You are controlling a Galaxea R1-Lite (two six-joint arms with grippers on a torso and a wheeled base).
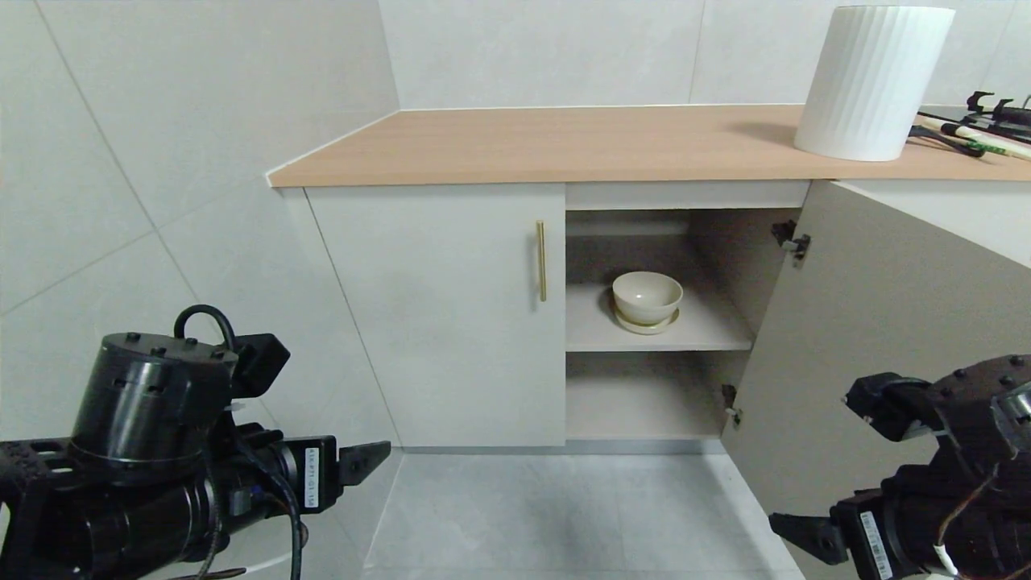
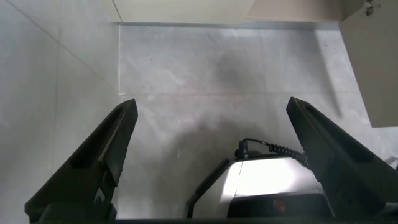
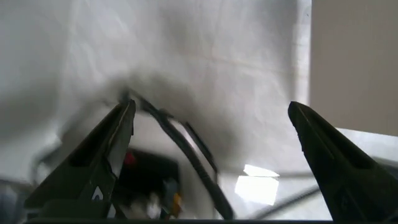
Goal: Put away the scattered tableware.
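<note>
The left gripper (image 2: 210,134) is hanging low over the grey tiled floor (image 2: 205,68), its two dark fingers (image 2: 106,155) spread wide with nothing between them and touching nothing. Its arm is lying low and roughly level, pointing forward towards the cabinet base. The right gripper (image 3: 208,134) is sitting at a similar height on the other side, its fingers (image 3: 323,149) likewise spread wide and empty. Its arm is also lying low, with its fingertip angling inward towards the left gripper.

Just beside the right gripper, on its outer side, the open cabinet door (image 1: 870,322) is swinging out towards the robot. Ahead of the left gripper, the closed cabinet door (image 1: 451,314) is showing its slim gold handle (image 1: 541,260).

Farther ahead and above both grippers, between them and nearer the right one's side, a cream bowl (image 1: 647,296) is sitting upright on a matching small plate (image 1: 644,325) on the upper shelf (image 1: 709,326) of the open compartment, well apart from either gripper.

Higher and farther still, the wooden countertop (image 1: 564,145) is carrying a white ribbed container (image 1: 874,80) above the right gripper's side, with some long utensils (image 1: 975,133) lying just beside it.
</note>
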